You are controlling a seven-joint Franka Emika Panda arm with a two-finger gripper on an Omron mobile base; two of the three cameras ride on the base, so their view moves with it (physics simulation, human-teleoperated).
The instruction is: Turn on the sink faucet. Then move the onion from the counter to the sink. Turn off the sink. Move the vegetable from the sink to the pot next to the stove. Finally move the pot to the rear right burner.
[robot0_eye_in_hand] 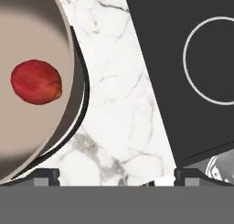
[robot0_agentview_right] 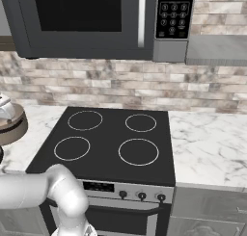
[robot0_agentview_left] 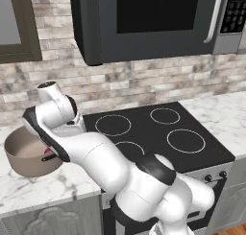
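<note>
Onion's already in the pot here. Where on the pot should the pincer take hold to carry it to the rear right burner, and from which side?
Probably the pot's thick rim on the edge nearest the stove, approached from above with one finger inside the wall and one outside. The pot sits upright on the counter, a black handle shows on the stove side, and the onion lies close to that edge. The open pincer already hovers beside it.

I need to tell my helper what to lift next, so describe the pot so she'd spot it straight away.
Find the black glass stove under the microwave. On the white marble counter just left of it sits the pot, squat, round and grey-brown. It is the one vessel there, with a small red onion lying inside.
</note>
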